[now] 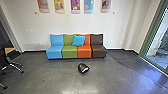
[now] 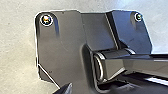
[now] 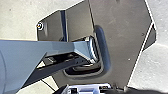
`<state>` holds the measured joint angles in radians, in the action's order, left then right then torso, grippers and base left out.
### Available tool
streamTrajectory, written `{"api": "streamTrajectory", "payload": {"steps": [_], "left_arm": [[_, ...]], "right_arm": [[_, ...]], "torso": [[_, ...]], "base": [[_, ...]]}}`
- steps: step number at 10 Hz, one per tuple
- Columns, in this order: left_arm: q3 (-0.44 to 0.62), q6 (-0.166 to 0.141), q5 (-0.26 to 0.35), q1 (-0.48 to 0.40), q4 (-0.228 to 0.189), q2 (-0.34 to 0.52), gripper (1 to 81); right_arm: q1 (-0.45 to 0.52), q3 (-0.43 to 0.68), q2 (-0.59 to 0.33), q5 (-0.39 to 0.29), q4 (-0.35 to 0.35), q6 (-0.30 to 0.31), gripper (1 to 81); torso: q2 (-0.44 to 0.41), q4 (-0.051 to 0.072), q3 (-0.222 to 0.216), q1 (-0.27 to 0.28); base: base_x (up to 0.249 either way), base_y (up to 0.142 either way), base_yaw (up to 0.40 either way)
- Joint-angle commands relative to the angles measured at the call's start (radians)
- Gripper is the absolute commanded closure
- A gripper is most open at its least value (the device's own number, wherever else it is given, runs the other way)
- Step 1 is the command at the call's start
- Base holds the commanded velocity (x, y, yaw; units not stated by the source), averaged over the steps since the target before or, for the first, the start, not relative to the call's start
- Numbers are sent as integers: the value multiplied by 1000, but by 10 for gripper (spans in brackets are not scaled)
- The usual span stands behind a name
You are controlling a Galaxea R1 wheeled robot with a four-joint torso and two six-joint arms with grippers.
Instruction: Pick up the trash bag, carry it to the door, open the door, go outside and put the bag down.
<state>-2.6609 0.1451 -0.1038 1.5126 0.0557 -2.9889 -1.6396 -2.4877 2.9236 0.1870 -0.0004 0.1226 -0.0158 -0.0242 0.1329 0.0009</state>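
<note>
I judge that the first step, to pick up the trash bag [image 1: 83, 68], is in hand: the bag lies on the grey floor [image 1: 45, 75], in front of the coloured seats [image 1: 70, 51]. The next move probably calls for coming near and lowering one arm to it. Whether either pincer is wide or narrow, I cannot tell. The head view gives the bag, the seats and a blue cushion [image 1: 78, 40]; the wrist views give instead the robot's dark plate [image 2: 62, 50] from close.
</note>
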Motion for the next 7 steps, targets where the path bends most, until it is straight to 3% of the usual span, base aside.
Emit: {"api": "streamTrajectory", "payload": {"steps": [1, 7], "left_arm": [[1, 4, 56, -36, -2, 2, 10], [1, 4, 58, -36, -1, 1, 10]], "right_arm": [[22, 7, -2, -57, 0, -9, 10], [19, 3, -2, -57, 7, -9, 10]], "torso": [[0, 0, 0, 0], [0, 0, 0, 0]], "base": [[144, 0, 0], [144, 0, 0]]}}
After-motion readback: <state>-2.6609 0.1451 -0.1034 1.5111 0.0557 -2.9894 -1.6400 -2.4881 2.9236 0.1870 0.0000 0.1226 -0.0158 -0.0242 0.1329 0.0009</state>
